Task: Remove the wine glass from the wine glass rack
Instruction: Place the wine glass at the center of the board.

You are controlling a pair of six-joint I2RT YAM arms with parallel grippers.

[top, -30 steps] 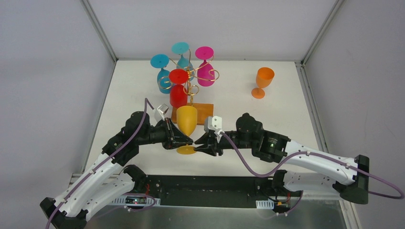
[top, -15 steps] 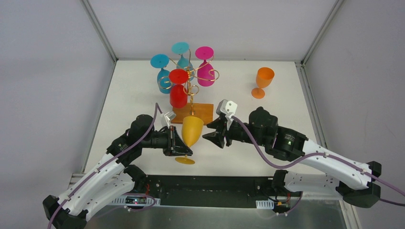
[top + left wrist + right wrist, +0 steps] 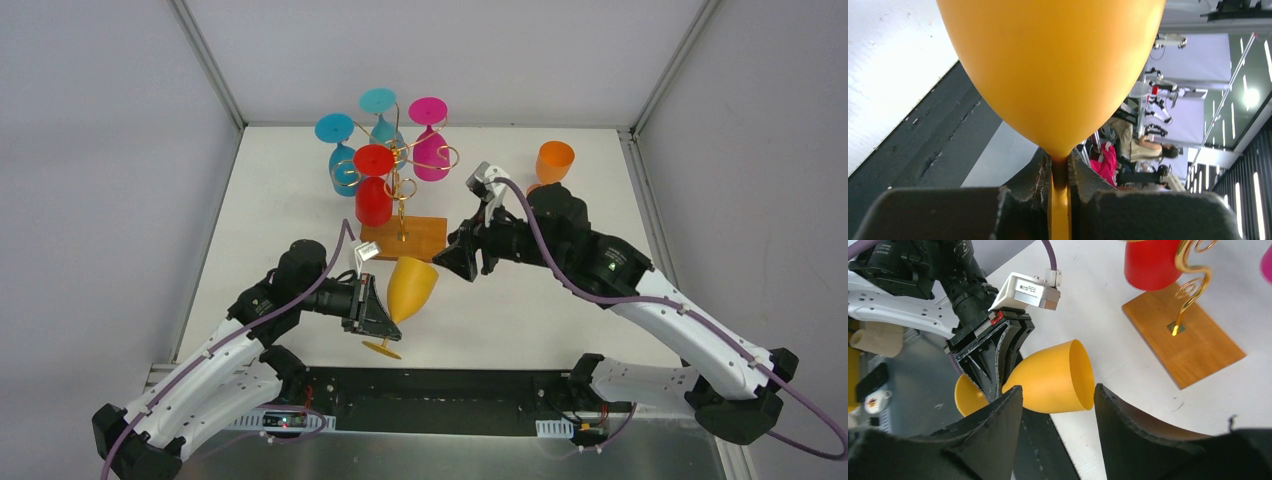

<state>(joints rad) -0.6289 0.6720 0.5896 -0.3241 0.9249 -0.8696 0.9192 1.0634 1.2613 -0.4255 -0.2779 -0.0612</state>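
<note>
Yellow glass (image 3: 412, 287) sat clear of the rack (image 3: 402, 178), low in the middle of the overhead frame. It was tilted, its mouth toward the upper right and its foot toward the lower edge. The left pincer (image 3: 388, 322) was clenched on its stem. The left wrist view showed the thin stem pinched between both fingers (image 3: 1032, 181), with the bowl filling the top of that frame. The right pincer (image 3: 455, 263) stood released, jaws spread, just right of the glass's rim and apart from it. In its own view the bowl's open mouth showed between the two dark fingers (image 3: 993, 430). The gold wire rack rose from its wooden base (image 3: 425, 232) just above the yellow glass, not touching it. A red glass (image 3: 373, 203), two blue glasses (image 3: 335, 128) and a pink glass (image 3: 430, 155) hung upside down on its arms. An orange glass (image 3: 553, 160) stood on the white desk (image 3: 290, 190) at upper right, partly behind the right arm.
</note>
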